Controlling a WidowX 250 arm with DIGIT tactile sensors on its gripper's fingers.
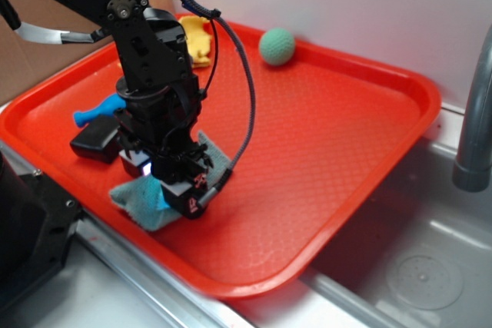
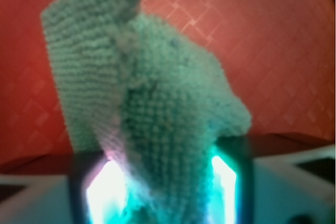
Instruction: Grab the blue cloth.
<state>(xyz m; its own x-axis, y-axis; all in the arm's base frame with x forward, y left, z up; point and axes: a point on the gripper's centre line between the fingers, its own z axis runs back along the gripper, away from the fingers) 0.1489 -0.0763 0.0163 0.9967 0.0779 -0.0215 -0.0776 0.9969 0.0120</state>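
You've got the red tray [image 1: 323, 159] filling most of the exterior view. The arm comes down from the upper left. The blue cloth [image 1: 146, 199] sits at the tray's lower-left edge, directly under the gripper [image 1: 183, 190]. In the wrist view the cloth [image 2: 157, 119] is bunched up between the lit fingers [image 2: 105, 192], so the claw is clamped on it. Smaller items: black box [image 1: 96, 142] at left, green ball [image 1: 277, 46] and yellow cloth [image 1: 198, 40] along the top, blue bottle [image 1: 96, 111] at left.

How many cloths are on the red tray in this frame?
2. The blue cloth lies at the tray's near-left edge, under the gripper. A yellow cloth sits at the far edge, behind the arm, which may hide more.
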